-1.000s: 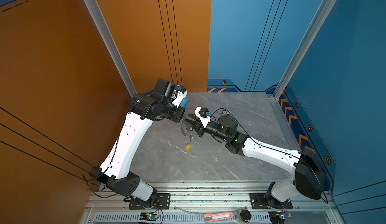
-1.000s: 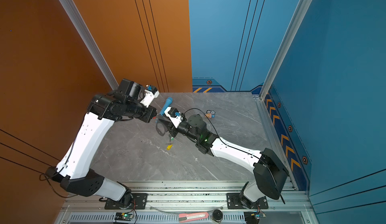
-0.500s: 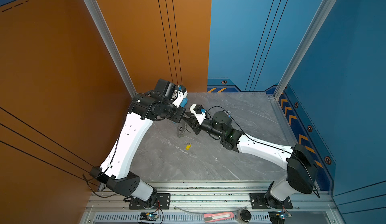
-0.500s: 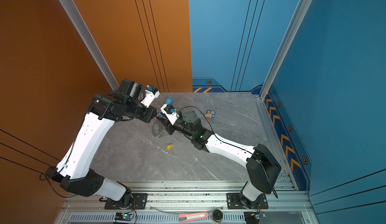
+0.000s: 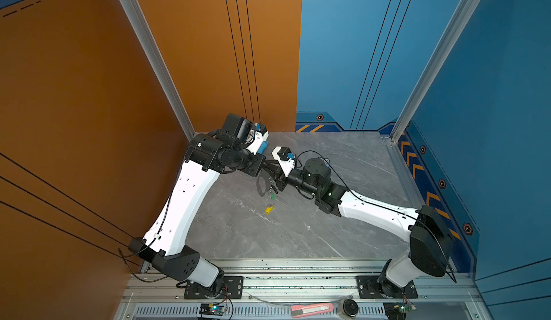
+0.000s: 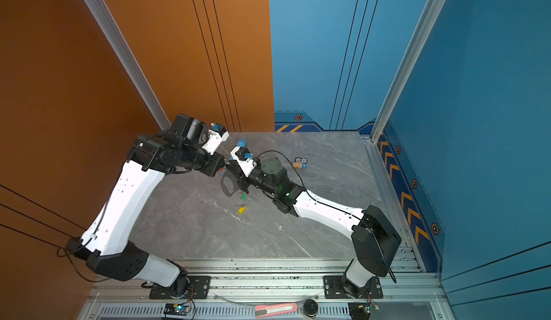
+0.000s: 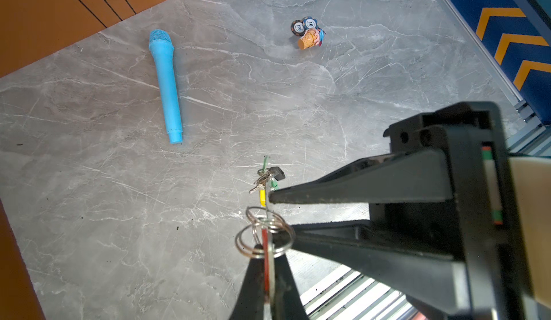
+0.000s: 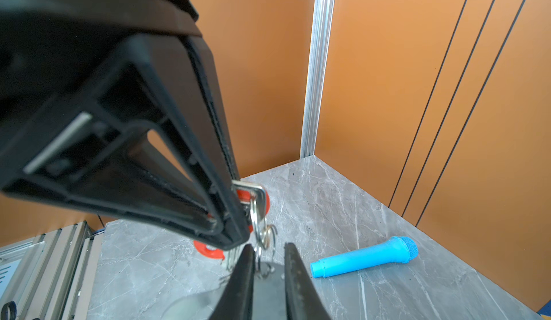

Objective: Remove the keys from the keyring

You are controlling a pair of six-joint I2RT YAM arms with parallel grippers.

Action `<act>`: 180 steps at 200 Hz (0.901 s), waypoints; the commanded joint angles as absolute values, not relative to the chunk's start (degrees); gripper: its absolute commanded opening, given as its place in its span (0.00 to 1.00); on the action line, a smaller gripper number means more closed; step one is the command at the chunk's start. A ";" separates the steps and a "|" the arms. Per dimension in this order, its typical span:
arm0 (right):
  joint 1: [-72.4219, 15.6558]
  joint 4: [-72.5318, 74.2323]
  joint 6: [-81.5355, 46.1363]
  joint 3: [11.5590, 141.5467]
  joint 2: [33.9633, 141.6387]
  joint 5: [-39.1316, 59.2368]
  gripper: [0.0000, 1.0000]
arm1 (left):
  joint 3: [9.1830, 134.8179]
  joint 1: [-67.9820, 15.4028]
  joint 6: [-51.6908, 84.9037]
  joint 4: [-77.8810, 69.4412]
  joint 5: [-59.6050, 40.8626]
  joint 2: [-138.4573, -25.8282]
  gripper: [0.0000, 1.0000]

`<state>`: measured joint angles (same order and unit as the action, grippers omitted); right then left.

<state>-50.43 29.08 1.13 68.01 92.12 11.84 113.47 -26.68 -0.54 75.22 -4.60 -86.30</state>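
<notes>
My left gripper [image 7: 265,250] is shut on a silver key with a red tag [image 7: 264,244], held above the table. Silver split rings [image 7: 262,235] hang from that key's head. My right gripper [image 7: 281,216] meets it nose to nose, its jaws still apart around the rings [image 8: 262,235] and a thin chain. The grey oval keyring [image 5: 261,185] dangles below both grippers in both top views [image 6: 226,185]. A green-tagged key [image 5: 272,197] hangs beside it. A yellow-tagged key [image 5: 269,210] lies on the table underneath. A black tag [image 7: 278,174] shows in the hanging cluster.
A light-blue tube [image 7: 167,86] lies on the grey table toward the orange wall. Dark round discs with an orange-and-blue piece [image 7: 308,32] sit to the right of it. Aluminium rails [image 5: 298,273] run along the front edge, with a red-handled tool [image 5: 311,306] beyond them.
My right gripper has moved left up to the left gripper's tip and its jaws have narrowed. The left gripper and the yellow-tagged key on the table have stayed put.
</notes>
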 commanded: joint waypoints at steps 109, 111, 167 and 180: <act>-50.05 26.54 7.20 66.37 88.74 13.89 0.00 | 114.13 -22.76 -2.52 75.23 -2.91 -85.02 0.00; -50.13 26.54 7.36 66.23 88.63 13.89 0.00 | 114.09 -22.65 -2.54 75.23 -2.95 -85.06 0.00; -50.49 29.57 10.19 63.20 85.78 14.57 0.00 | 113.78 -20.22 -3.61 75.32 -3.07 -86.30 0.00; -50.48 30.07 10.40 62.83 85.11 15.38 0.00 | 113.74 -19.96 -3.67 75.31 -3.38 -86.71 0.00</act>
